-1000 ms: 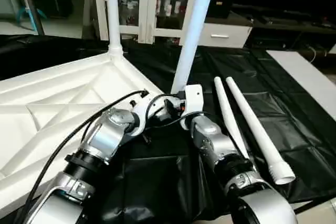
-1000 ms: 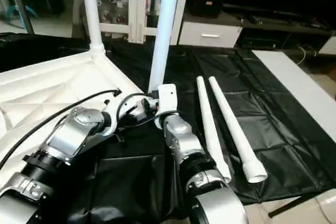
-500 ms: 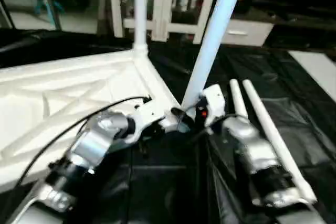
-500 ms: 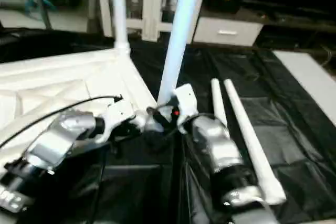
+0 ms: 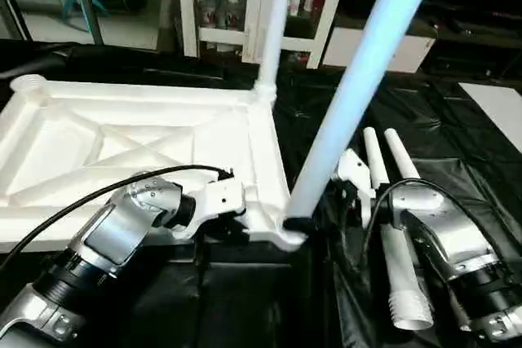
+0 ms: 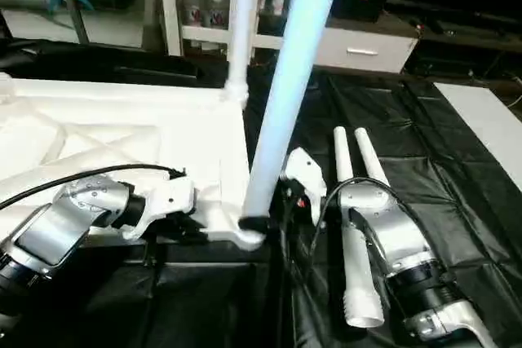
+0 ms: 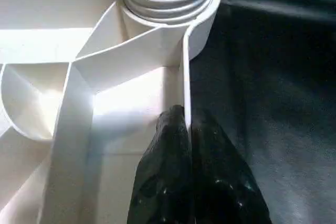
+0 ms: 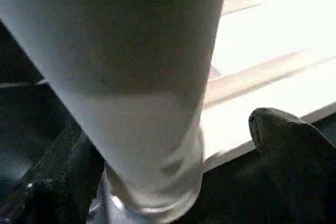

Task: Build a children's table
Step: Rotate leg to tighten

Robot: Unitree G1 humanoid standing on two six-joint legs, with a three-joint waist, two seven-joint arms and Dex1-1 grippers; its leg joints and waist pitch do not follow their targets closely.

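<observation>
Two legs already stand in the upturned children's table top (image 5: 122, 140), which lies ribs-up on the black-draped worktop (image 5: 465, 193) at my left. Its far left corner socket (image 5: 27, 83) is bare, and the top's left side runs off the edge of both eye views.

My left pincer (image 7: 185, 129) sits at the top's near rim, close to the near right corner. From the head I see its white wrist housing; the fingers are a dark shape just below it. The left wrist view shows what the head cannot: the two black fingers (image 7: 170, 150) are pressed together on the thin upright rim wall, one on each side, with the ribbed screw end of the near leg seated in its corner socket (image 7: 170, 3) just beyond.

The far leg (image 5: 272, 22) rises from the far right corner, and the near leg (image 5: 359, 95) leans up out of the near right corner; both are cut off by the top of the frame.

My right pincer (image 5: 352, 189) is just beside the near leg's base, spread wide. In the right wrist view the leg (image 8: 131, 77) stands between its fingers, with one black finger (image 8: 294, 145) well clear of it; the other is a dark blur I cannot make out.

Two loose legs (image 5: 391, 226) lie side by side on the worktop at the right, partly covered by my right forearm.
</observation>
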